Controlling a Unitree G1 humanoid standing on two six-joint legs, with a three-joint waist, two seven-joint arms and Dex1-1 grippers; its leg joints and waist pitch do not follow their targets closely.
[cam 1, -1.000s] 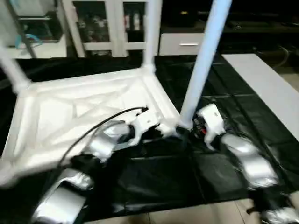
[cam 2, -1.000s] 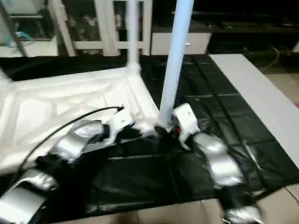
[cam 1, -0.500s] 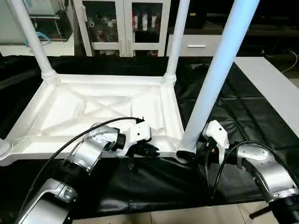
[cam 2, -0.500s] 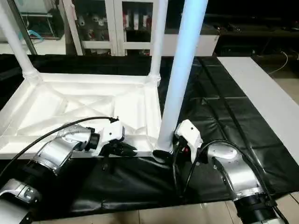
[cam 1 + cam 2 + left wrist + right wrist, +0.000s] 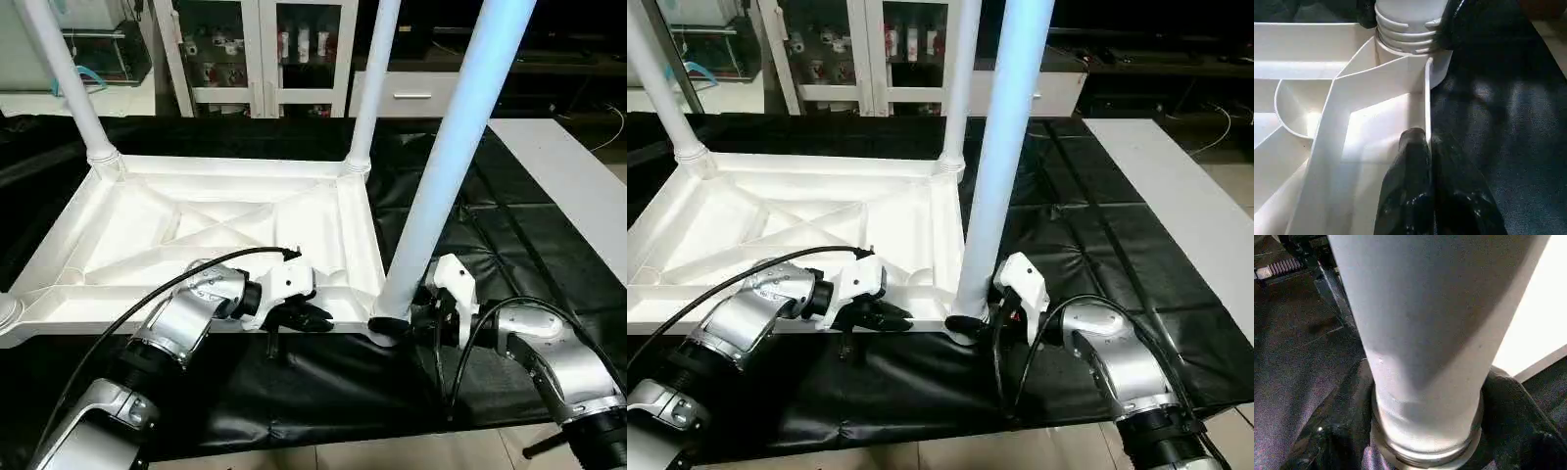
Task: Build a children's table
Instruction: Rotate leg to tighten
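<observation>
Both fingers pairs grip: left [image 5: 312,318] pinch table top rim [image 5: 333,311]; right [image 5: 400,328] straddle leg [image 5: 446,166].

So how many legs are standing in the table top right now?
3: far-left leg, far-right leg, near-right leg at the right gripper. The near-left corner is cut off.

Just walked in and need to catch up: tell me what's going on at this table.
The robot is assembling a white children's table. The tabletop lies upside down on a black sheet, with legs standing in its corner sockets. The left gripper is pinched shut on the tabletop's near rim, steadying it. The right gripper sits around the base of the near right leg, right at its corner socket, apparently seating or turning it in.
</observation>
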